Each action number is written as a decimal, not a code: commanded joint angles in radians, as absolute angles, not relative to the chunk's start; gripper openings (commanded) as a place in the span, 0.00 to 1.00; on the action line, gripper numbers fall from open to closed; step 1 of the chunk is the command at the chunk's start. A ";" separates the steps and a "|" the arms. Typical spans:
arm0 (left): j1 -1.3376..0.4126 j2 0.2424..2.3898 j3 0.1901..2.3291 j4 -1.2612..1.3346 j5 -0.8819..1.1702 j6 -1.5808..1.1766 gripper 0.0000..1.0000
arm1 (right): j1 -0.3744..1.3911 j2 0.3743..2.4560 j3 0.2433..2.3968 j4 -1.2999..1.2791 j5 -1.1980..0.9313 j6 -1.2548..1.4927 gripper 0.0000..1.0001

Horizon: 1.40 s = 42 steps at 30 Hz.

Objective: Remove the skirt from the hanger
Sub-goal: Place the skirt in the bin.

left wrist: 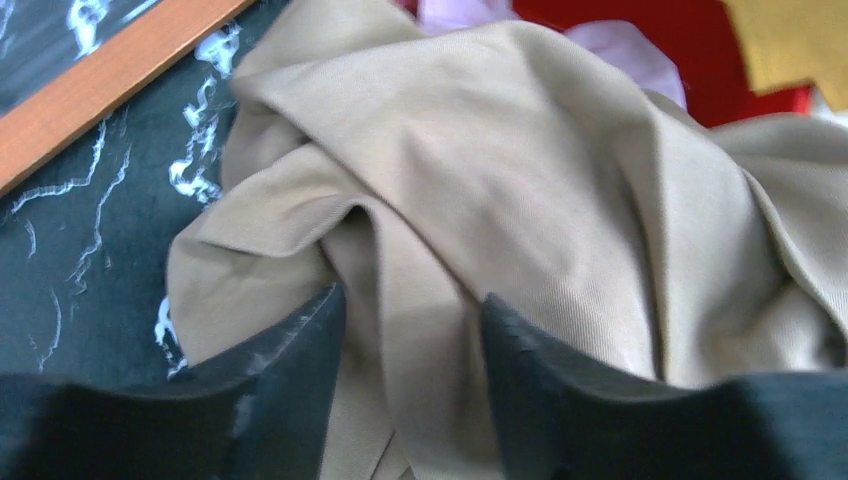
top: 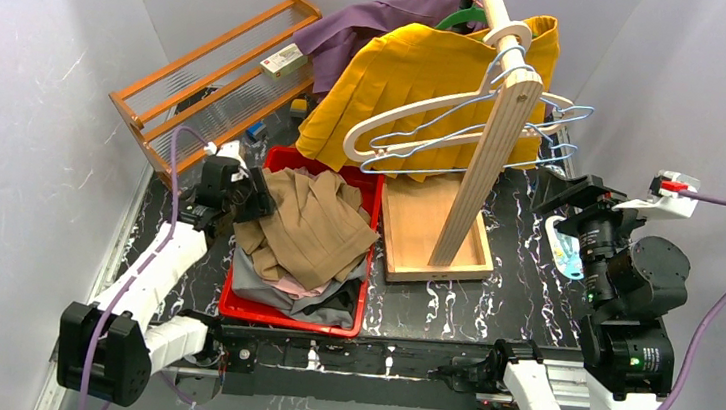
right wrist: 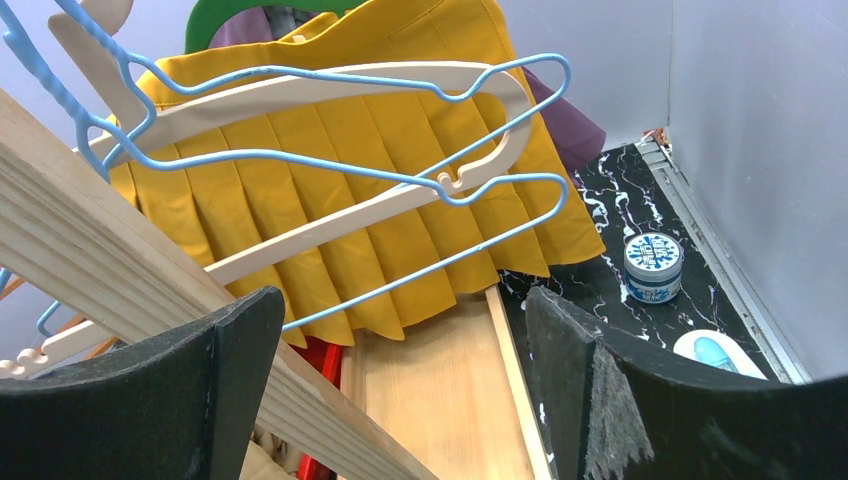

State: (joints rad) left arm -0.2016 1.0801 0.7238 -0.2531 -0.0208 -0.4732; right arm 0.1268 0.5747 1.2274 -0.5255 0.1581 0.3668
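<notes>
From above, the yellow pleated skirt [top: 422,70] is hanging at the back of the desk [top: 449,309] on the wooden rack [top: 489,157], behind a white hanger [top: 417,120]. The left gripper [top: 254,195] is reaching onto a beige skirt [top: 312,225] lying in the red crate [top: 293,317], and the right gripper [top: 566,196] is hovering right of the rack. In the left wrist view, the left gripper's jaws are standing partly apart with a fold of the beige skirt between them, not squeezing it. In the right wrist view, the right gripper is spread wide and holding nothing, facing the yellow pleated skirt under a green hanger [right wrist: 230,20]; a blue wire hanger [right wrist: 450,250] is crossing in front.
</notes>
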 commanded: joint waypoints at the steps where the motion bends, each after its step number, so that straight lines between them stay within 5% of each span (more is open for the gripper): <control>1: -0.197 1.025 0.786 -0.223 0.169 -0.419 0.34 | 0.131 0.568 1.252 -0.487 0.169 0.357 0.98; 8: -0.198 1.026 0.821 -0.177 0.514 -0.533 0.00 | 0.132 0.584 1.246 -0.471 0.146 0.371 0.98; 18: -0.287 0.999 0.632 -0.003 0.651 -0.711 0.00 | 0.131 0.595 1.231 -0.462 0.133 0.386 0.98; 26: -0.483 0.899 0.366 0.032 0.342 -0.954 0.00 | 0.132 0.596 1.221 -0.450 0.121 0.400 0.98; 31: -0.488 0.775 0.420 -0.092 0.234 -0.892 0.00 | 0.131 0.593 1.224 -0.453 0.130 0.391 0.99; 32: -0.488 0.778 0.452 -0.126 0.224 -0.865 0.01 | 0.132 0.595 1.226 -0.454 0.130 0.392 0.99; 35: -0.488 0.794 0.554 -0.229 0.197 -0.785 0.38 | 0.132 0.596 1.230 -0.460 0.128 0.391 0.98; 40: -0.488 0.756 0.685 -0.324 0.170 -0.732 0.63 | 0.132 0.586 1.228 -0.460 0.142 0.386 0.98; 42: -0.488 0.736 0.720 -0.318 0.194 -0.727 0.80 | 0.132 0.588 1.230 -0.462 0.137 0.386 0.98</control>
